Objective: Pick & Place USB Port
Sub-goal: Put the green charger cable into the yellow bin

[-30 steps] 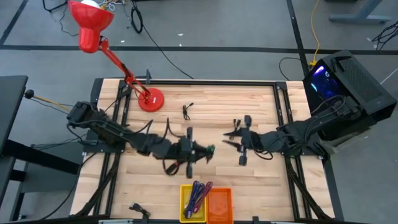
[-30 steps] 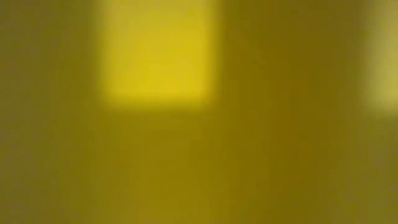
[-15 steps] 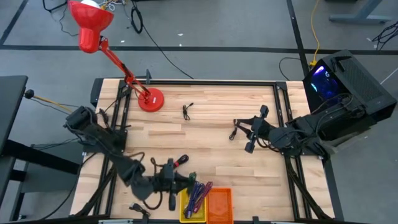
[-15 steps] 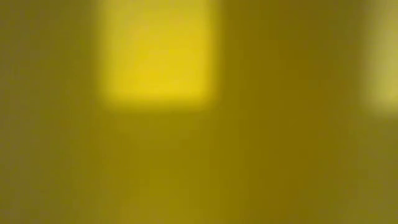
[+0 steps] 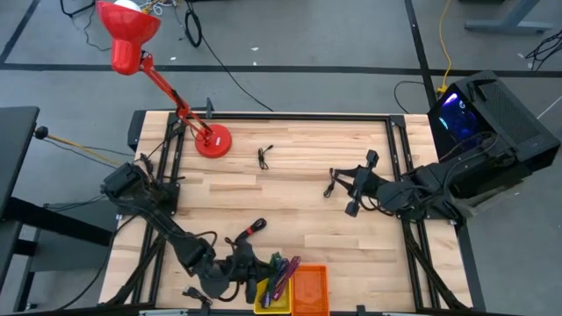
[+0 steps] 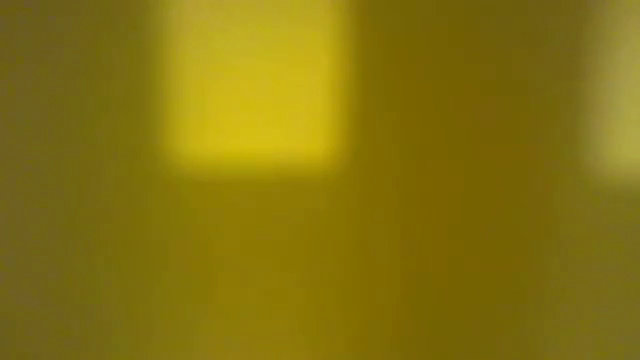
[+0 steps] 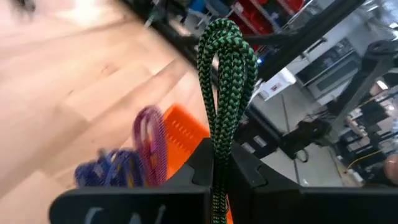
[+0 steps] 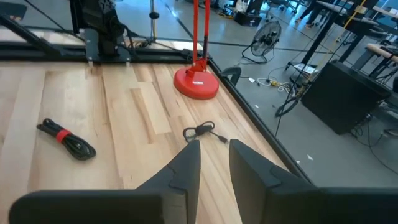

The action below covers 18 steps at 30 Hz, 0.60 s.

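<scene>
Left end effector [image 5: 250, 279] at 6 o'clock on the tabletop [image 5: 290, 246], just at the 9 o'clock side of the yellow bin [image 5: 262, 298]. Closed tight on a green-and-black braided cable [image 7: 225, 93], gripped between the two fingers [image 7: 245, 171], its folded loop standing out past the fingertips. Beyond the loop, in the left wrist view: blue and purple cables [image 7: 134, 155] lying in the yellow bin, and the orange bin [image 7: 180, 130] right beside.

Right end effector [image 5: 360, 182] toward 3 o'clock of the tabletop, raised above the wood, with nothing between the fingers [image 8: 186, 165]; only a narrow gap between them. Small black cable [image 5: 331, 183] on the wood just at the 9 o'clock side of it, not touched.

Another thin black cable [image 5: 263, 157] near 12 o'clock, beside the red lamp base [image 5: 212, 140]. Black cable with red tie [image 5: 248, 233] between the centre and 6 o'clock, near the left end effector but apart.

Low view only a yellow blur; nothing to tell there.
</scene>
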### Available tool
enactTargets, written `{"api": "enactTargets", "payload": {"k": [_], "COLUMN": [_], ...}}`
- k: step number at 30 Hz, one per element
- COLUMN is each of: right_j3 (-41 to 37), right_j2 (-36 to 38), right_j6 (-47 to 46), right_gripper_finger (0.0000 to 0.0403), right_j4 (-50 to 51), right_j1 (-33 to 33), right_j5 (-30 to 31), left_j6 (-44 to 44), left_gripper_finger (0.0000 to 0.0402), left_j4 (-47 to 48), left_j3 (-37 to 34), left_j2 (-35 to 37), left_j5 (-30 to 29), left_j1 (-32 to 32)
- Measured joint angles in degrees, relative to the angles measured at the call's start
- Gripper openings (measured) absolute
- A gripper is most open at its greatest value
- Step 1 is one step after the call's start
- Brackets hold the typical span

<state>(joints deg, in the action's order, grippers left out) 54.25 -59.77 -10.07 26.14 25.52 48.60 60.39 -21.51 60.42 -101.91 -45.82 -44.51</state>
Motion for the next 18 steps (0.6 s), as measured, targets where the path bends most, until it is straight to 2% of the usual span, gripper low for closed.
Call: {"api": "enactTargets", "payload": {"k": [4,12,18], "right_j3": [-2.09,-2.59,-2.59], "right_j2": [-0.02,0.00,0.00], "right_j6": [-0.03,0.24,0.26], "right_gripper_finger": [0.0086,0.0086,0.0086], "right_j4": [-0.19,-0.47,-0.45], "right_j1": [0.00,-0.04,-0.04], "right_j5": [0.00,0.52,1.46], "left_j6": [2.28,10.30,11.28], "left_gripper_finger": [0.0018,0.0018,0.0018], "left_j4": [-0.14,-0.77,-0.74], "left_j3": [0.00,0.00,0.00], "left_j2": [-2.04,-6.25,-6.86], "left_j5": [0.45,7.06,8.23], "left_j1": [0.17,0.46,0.63]}}
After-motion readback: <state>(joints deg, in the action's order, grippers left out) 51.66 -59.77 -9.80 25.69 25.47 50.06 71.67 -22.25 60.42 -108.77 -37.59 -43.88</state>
